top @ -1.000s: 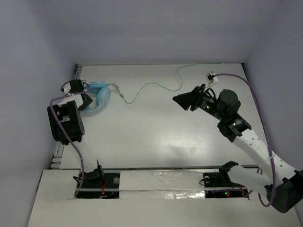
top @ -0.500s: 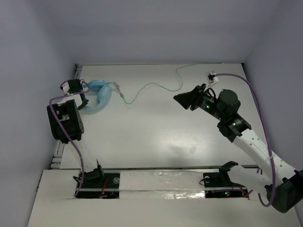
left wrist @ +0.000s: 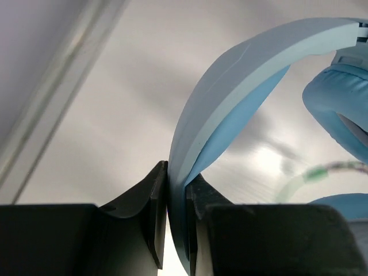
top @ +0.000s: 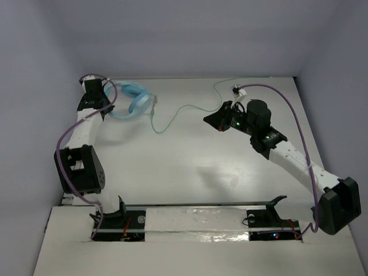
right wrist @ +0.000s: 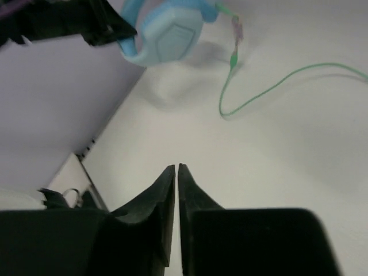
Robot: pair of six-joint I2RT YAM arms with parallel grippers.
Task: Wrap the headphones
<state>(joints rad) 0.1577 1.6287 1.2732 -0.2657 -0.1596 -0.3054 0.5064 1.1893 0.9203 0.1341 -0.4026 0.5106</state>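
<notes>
The light blue headphones (top: 133,102) are at the far left of the table, close to the back wall. My left gripper (top: 107,95) is shut on their wide headband (left wrist: 241,63), pinched between both fingers. An earcup (left wrist: 339,109) shows at the right of the left wrist view. The thin pale-green cable (top: 184,108) trails right across the table from the headphones (right wrist: 167,34). Right of the headphones, by the cable's loop, my right gripper (top: 210,119) has its jaws nearly touching and nothing between them. In the right wrist view the cable (right wrist: 276,86) lies ahead of this gripper (right wrist: 176,168).
Thick purple robot cables (top: 293,115) run along both arms. The back wall and the left wall stand close to the headphones. The table's left edge rail (left wrist: 69,75) runs beside the left gripper. A white mounting strip (top: 195,218) crosses the near edge.
My left gripper closed on the headband and lifted the headphones off the table and a little back. The right arm swung left toward the cable and its jaws narrowed.
</notes>
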